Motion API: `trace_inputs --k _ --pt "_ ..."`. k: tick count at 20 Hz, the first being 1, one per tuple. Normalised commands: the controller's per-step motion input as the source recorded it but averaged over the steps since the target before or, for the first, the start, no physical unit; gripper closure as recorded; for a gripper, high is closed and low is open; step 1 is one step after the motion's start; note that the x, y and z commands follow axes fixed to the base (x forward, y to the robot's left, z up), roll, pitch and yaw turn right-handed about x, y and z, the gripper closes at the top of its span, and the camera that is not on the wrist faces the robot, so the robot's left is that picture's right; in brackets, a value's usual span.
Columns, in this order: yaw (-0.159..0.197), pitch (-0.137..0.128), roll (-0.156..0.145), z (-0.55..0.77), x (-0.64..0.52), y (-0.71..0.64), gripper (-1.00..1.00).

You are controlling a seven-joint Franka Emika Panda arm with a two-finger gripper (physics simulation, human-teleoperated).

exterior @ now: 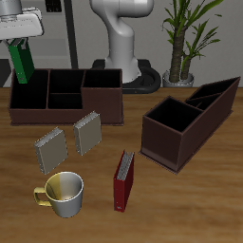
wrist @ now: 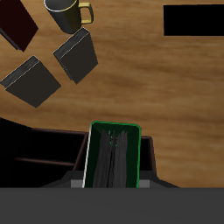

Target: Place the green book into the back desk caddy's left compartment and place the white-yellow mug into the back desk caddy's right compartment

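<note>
My gripper [exterior: 19, 46] is shut on the top of the green book [exterior: 23, 65], which hangs upright over the back desk caddy [exterior: 66, 112]. The book's lower end is about at rim level above the caddy's narrow left compartment [exterior: 30, 95]. In the wrist view the green book [wrist: 114, 156] shows edge-on, with the caddy's dark interior [wrist: 35, 149] beneath it. The right compartment [exterior: 102, 82], wide and square, holds nothing. Near the table's front edge the white-yellow mug [exterior: 62, 195] stands upright, well away from the gripper; the mug [wrist: 66, 13] also shows in the wrist view.
Two grey books stand between the mug and the caddy. A red book [exterior: 124, 180] stands beside the mug. A second dark-brown caddy with a sloping rim [exterior: 190, 119] sits at an angle, and a potted plant [exterior: 185, 43] stands farther back.
</note>
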Motion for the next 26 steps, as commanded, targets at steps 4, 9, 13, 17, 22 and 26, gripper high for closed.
trace_inputs --k 4,9,13,17,22,26 --pt "-0.052 0.005 0.03 -0.18 0.04 0.09 1.0" --pt "0.002 0.064 0.015 -0.19 0.01 0.09 1.0" --pt "-0.001 0.074 -0.015 -0.21 0.01 0.06 1.0" --pt "-0.025 0.067 -0.072 -0.19 0.05 -0.16 -1.0" --pt "-0.054 0.096 -0.112 -0.18 0.07 -0.22 -1.0" --pt "-0.004 0.01 -0.003 0.03 0.01 0.01 -1.0"
